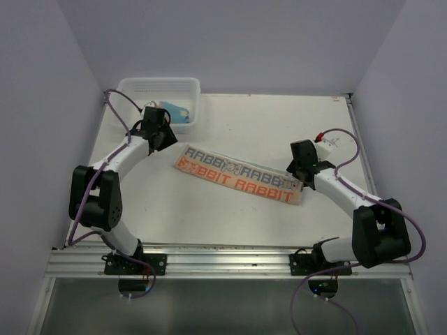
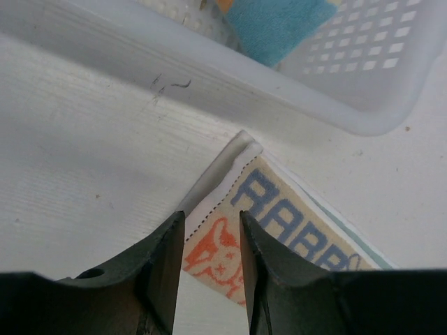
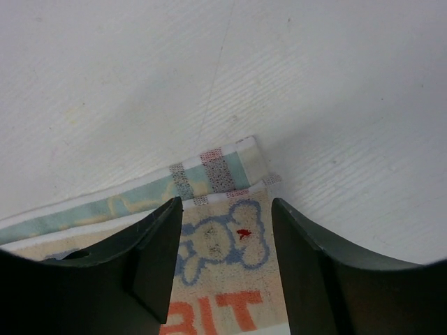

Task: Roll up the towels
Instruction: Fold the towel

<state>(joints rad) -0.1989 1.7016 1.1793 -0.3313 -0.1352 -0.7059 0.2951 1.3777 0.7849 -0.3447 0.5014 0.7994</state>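
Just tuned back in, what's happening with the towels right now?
The RABBIT towel lies on the table folded into a long strip, not yet rolled. The left gripper is over its left end and the right gripper over its right end, both open with nothing held. The blue towel sits in the basket.

The cream towel [image 1: 241, 174] is printed with orange and grey-blue "RABBIT" lettering. A pale teal band is noted along one edge. The blue towel [image 1: 176, 114] is recorded in the white slatted basket [image 1: 159, 85]. The table [image 1: 230, 118] is white.
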